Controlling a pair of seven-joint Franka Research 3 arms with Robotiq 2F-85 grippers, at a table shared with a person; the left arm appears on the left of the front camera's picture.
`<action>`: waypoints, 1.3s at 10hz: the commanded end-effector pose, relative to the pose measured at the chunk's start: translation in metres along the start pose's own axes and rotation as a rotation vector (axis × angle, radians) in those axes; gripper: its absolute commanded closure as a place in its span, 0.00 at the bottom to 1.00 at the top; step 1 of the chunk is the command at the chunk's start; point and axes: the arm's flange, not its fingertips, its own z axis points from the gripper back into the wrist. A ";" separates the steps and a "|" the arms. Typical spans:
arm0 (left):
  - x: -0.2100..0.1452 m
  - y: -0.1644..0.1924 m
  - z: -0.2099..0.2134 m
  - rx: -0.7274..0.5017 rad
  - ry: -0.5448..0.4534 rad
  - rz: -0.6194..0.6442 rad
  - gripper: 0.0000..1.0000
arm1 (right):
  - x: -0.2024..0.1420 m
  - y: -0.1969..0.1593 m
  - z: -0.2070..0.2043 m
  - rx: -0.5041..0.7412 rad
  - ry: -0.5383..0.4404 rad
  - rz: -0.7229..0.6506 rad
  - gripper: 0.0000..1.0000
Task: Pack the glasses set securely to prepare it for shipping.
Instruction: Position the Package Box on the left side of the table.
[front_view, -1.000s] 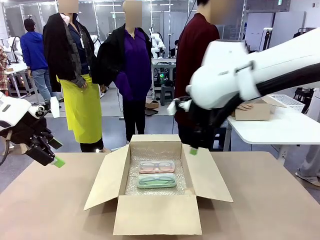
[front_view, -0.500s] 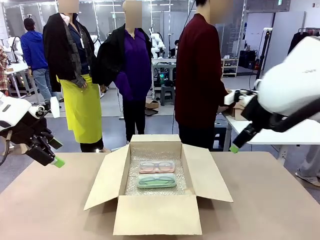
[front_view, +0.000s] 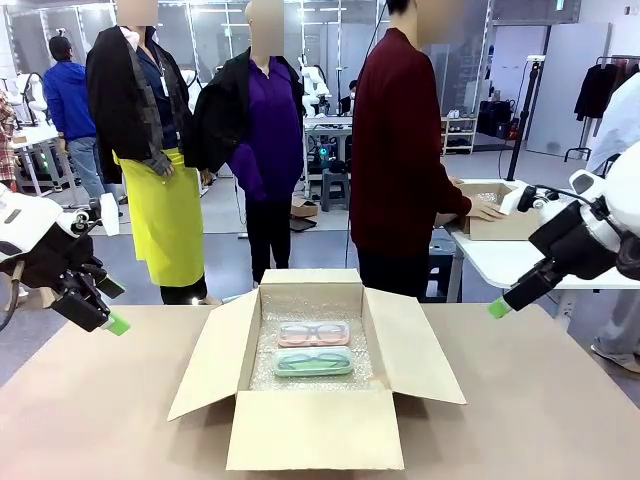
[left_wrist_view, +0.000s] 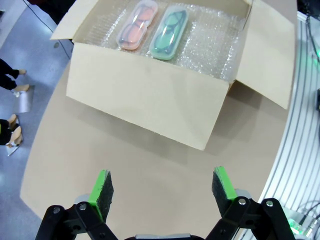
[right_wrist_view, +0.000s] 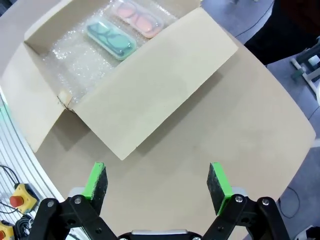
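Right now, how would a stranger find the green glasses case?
Look at the open cardboard box in the middle of the table. Two flat cases lie side by side on its bubble wrap. The mint-green case is nearer the robot; the pink case lies behind it.

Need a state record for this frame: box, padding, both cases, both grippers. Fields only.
box: brown cardboard box, all four flaps folded out, mid-table
padding: clear bubble wrap lining the box floor
far case: pinkish clear-lidded plastic glasses case, flat on the wrap
near case: mint-green clear-lidded plastic glasses case, flat, alongside the pinkish one
left gripper: open, empty, left of the box
right gripper: open, empty, right of the box
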 end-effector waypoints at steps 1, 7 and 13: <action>-0.002 0.001 0.002 -0.008 -0.013 -0.015 0.00 | 0.009 0.001 -0.004 -0.045 0.018 -0.031 0.00; -0.009 0.121 -0.016 -0.519 -0.144 0.466 0.00 | 0.009 0.001 -0.004 -0.045 0.018 -0.031 0.00; -0.042 0.147 -0.124 -0.651 -0.224 0.725 0.00 | 0.009 0.001 -0.004 -0.045 0.018 -0.031 0.00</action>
